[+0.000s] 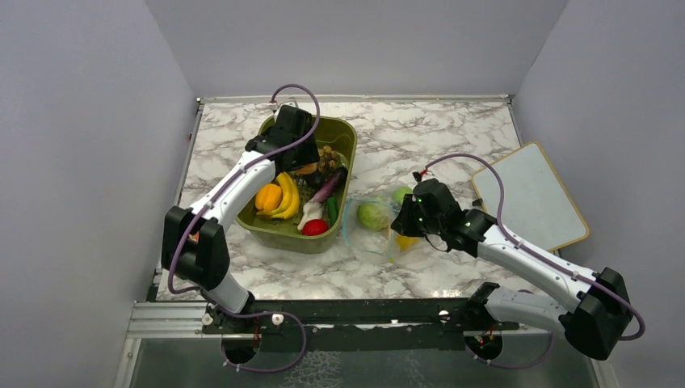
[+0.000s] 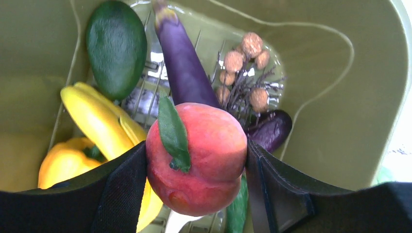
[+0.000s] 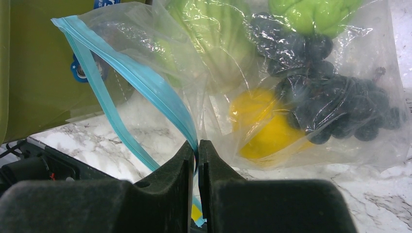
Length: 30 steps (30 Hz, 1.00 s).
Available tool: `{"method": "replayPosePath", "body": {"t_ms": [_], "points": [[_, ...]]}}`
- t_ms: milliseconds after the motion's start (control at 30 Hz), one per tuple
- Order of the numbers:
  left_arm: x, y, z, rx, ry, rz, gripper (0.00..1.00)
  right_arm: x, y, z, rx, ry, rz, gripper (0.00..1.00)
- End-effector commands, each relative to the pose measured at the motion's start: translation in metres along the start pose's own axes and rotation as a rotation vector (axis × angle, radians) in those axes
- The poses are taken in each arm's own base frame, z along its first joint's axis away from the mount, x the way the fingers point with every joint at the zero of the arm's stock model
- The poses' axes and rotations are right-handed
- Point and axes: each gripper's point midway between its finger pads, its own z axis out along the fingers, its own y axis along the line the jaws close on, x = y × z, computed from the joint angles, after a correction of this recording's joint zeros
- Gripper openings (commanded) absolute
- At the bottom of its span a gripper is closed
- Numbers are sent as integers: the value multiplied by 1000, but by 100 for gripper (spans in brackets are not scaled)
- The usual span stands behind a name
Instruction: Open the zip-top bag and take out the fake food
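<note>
A peach-orange fruit (image 2: 209,141) is gripped between the jaws of the left gripper (image 2: 196,160) above the olive bin (image 2: 340,73), which stands on the left half of the marble table (image 1: 452,137), toward its far edge. The bin also holds an eggplant (image 2: 184,63), an avocado (image 2: 116,46) and a banana bunch (image 2: 99,121). The zip-top bag (image 3: 145,111) is laid near the table's middle, just beside the bin's right wall. Its light blue zipper strip (image 3: 145,82) is pinched by the closed jaws of the right gripper (image 3: 198,145), and green pieces (image 3: 218,39), a yellow piece (image 3: 267,131) and a dark purple bunch (image 3: 335,107) are seen inside it. A blue patch (image 3: 108,4) by the bin wall is cut off and cannot be read.
</note>
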Motion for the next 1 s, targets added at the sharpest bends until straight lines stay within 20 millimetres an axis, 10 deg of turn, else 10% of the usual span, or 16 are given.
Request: {"method": "replayPosePath", "body": {"t_ms": [0,233,333,467,667,967], "points": [[-28,-5,17,2,-47,25,1,-7,5,-3,-15,-8,-13,9],[-30,-18,60,46,-5,-28,12,-9,5,-2,0,-1,-23,9],[-22,-10,85,9,47,-38,50,-3,4,-1,-3,11,-12,9],[3,5,106,-21,184,-64,59,-1,4,-3,-11,14,-2,9],[-4,7,89,-12,142,-59,94,-1,3,-2,-7,12,-6,10],[-39,-4,55,35,39,-78,99,4,3,1,-12,38,-16,9]]}}
